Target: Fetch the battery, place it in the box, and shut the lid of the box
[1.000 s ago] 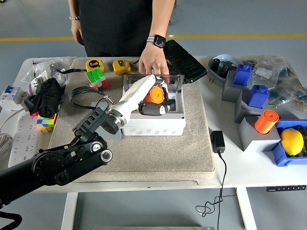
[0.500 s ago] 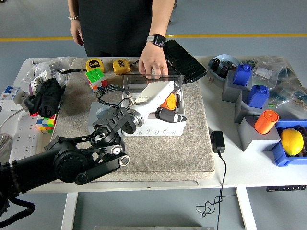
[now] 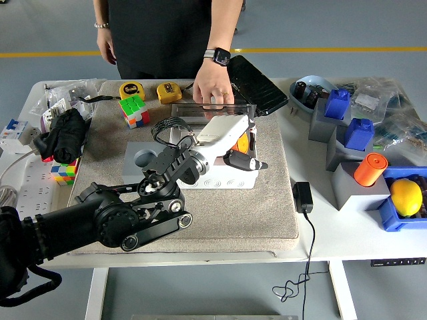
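**Head view: left hand over open box, battery under it**

Head view, left arm only; right arm not in frame. Robot's left hand (image 3: 230, 143), white shell w/ black fingers (image 3: 245, 161), hangs over the open light-grey plastic junction box (image 3: 220, 179) sitting mid-mat. Orange cylindrical battery (image 3: 241, 143) peeks out just right of the palm, inside the box's outline, mostly hidden by the hand. Can't tell if the fingers are clamped on it or already loose: they curl down and point right, past the box's right wall, and the contact is hidden. Battery's long axis also can't be read; too little of it shows.

Key relation: battery lies directly under/beside the palm, on its right side, w/ the box's clear lid (image 3: 210, 112) standing at the far edge. Lid is propped open, a person's hand (image 3: 213, 90) resting on its top edge. So for closing, the lid is far of the robot's hand and would swing toward the near side; left hand is the only one near it. My read: the hand must clear the box opening before the lid can drop.

Writing: yellow tape measure (image 3: 132, 91) at far left of mat shows "5m". Second yellow tape measure (image 3: 169, 91) beside it, label too small. Nothing legible on box or battery.
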Motion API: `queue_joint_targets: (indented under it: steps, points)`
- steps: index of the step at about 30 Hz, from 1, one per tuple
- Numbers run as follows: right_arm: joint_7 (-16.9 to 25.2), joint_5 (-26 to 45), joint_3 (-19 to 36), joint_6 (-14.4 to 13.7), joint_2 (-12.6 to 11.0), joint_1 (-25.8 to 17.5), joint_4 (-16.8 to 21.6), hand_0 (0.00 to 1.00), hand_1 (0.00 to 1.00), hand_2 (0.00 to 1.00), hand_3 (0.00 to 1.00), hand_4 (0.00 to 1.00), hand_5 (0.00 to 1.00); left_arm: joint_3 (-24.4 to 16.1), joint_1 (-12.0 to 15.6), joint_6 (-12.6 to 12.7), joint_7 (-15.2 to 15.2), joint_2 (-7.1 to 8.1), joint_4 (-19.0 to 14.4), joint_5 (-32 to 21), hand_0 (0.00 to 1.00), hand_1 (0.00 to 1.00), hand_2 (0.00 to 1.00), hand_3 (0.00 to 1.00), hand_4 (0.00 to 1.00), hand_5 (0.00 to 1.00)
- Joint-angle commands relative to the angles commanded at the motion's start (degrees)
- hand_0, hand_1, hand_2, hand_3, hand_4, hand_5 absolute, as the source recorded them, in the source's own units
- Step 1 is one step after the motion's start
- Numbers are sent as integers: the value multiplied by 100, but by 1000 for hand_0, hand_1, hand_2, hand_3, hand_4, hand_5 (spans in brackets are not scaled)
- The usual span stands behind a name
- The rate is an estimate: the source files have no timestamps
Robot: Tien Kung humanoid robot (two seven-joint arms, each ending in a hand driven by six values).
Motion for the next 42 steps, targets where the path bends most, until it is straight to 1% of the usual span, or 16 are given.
queue_joint_targets:
  steps: [1,6,7,14,18,22,28,33,36,37,40,42]
  points:
    - [2,-9,7,-2,0,1,9,592,599,561,553,918,435,9,-4,9,-16,-6,31,-14,336,322,309,399,998,362]
    - [19,-41,34,-24,6,10,41,592,599,561,553,918,435,40,-40,42,-90,-29,194,-95,336,322,309,399,998,362]
    - [21,-45,38,-27,6,10,44,591,599,560,552,916,434,37,-45,41,-98,-29,216,-106,337,328,315,399,998,385]
    - [33,-59,51,-44,4,3,50,591,596,559,552,916,433,40,-60,38,-165,-15,350,-164,336,332,315,403,998,396]
    - [38,-64,50,-49,9,-1,52,591,596,559,552,916,433,15,-54,32,-198,-2,392,-186,336,332,315,403,998,396]
    - [41,-68,48,-51,9,2,54,588,596,559,553,914,432,-47,-31,31,-222,26,355,-189,335,332,314,406,998,398]
    - [40,-75,80,-54,11,-2,49,589,596,558,553,914,431,-252,56,-16,-208,86,111,-165,336,331,314,404,998,399]
    - [40,-84,106,-54,5,-4,49,589,596,558,552,914,431,-506,200,-39,-248,219,-294,-174,336,330,314,400,998,404]
    - [41,-89,119,-55,7,-6,52,589,596,558,552,914,431,-687,317,20,-370,309,-542,-239,336,330,314,400,998,404]
    - [40,-90,121,-54,7,-7,52,589,597,558,552,914,431,-743,358,43,-407,344,-621,-256,332,343,333,397,998,414]
    - [40,-94,122,-54,6,-11,51,589,597,558,552,914,431,-908,493,54,-467,464,-885,-305,332,343,333,397,998,414]
    - [40,-99,128,-54,5,-9,54,589,597,558,552,914,431,-1044,606,110,-581,545,-1034,-342,332,343,333,397,998,414]
